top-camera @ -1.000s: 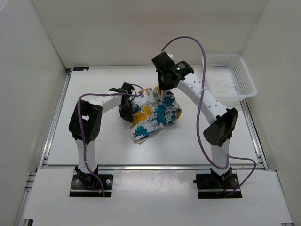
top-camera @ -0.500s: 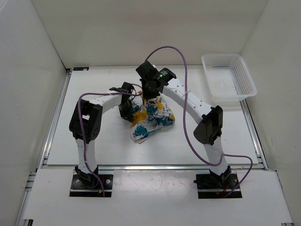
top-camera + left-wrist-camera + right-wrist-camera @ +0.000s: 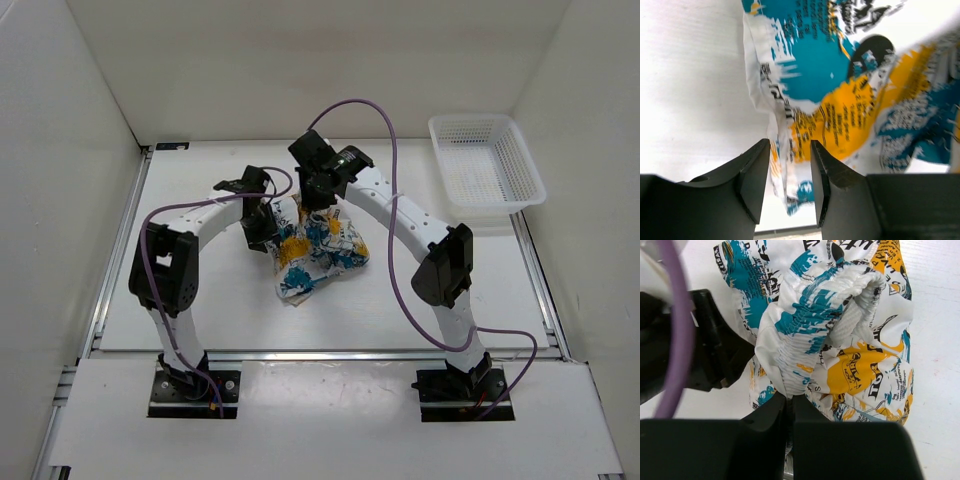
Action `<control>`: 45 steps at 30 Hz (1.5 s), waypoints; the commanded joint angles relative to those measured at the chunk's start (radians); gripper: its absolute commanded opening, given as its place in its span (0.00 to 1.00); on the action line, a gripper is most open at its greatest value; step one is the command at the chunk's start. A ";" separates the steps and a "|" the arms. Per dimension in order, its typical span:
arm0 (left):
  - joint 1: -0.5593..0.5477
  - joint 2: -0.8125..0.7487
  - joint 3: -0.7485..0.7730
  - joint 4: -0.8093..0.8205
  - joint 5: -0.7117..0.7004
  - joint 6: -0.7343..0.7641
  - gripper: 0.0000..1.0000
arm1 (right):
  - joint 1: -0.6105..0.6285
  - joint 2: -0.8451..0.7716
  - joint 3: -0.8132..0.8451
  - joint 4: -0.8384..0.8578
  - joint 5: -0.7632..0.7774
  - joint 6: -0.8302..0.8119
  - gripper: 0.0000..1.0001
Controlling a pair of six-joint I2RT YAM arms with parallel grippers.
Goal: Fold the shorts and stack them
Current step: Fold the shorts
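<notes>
The shorts (image 3: 318,250), white with a teal, orange-yellow and black print, lie bunched at the middle of the table. My right gripper (image 3: 314,196) is shut on their gathered elastic waistband (image 3: 805,325) and holds that edge lifted over the pile; the jaws (image 3: 789,397) meet with the fabric pinched between them. My left gripper (image 3: 262,226) is at the shorts' left edge. In the left wrist view its jaws (image 3: 790,150) stand apart, with a fold of the shorts (image 3: 785,165) hanging loose in the gap.
A white plastic mesh basket (image 3: 470,119) stands at the back right corner. Purple cables arc over both arms. White walls enclose the table on three sides.
My right gripper has carried the waistband left across the shorts, doubling them into a narrower pile. My left arm has swung slightly left and back at the shorts' left edge.
</notes>
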 commanded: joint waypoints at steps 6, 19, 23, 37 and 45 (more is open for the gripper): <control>0.058 -0.163 0.020 -0.101 -0.001 0.015 0.50 | 0.013 0.000 -0.013 0.043 -0.014 -0.005 0.00; 0.265 -0.266 0.030 -0.147 -0.058 -0.068 0.48 | 0.029 -0.060 -0.128 0.249 -0.235 -0.049 0.82; 0.253 -0.275 0.030 -0.147 -0.038 -0.022 0.46 | -0.062 -0.216 -0.317 0.324 -0.224 -0.040 0.75; -0.083 0.013 0.214 -0.112 -0.078 -0.022 0.98 | -0.280 -0.382 -0.734 0.324 -0.188 -0.089 0.65; -0.083 0.135 0.217 -0.093 -0.129 -0.004 0.73 | -0.338 -0.208 -0.667 0.348 -0.368 -0.189 0.90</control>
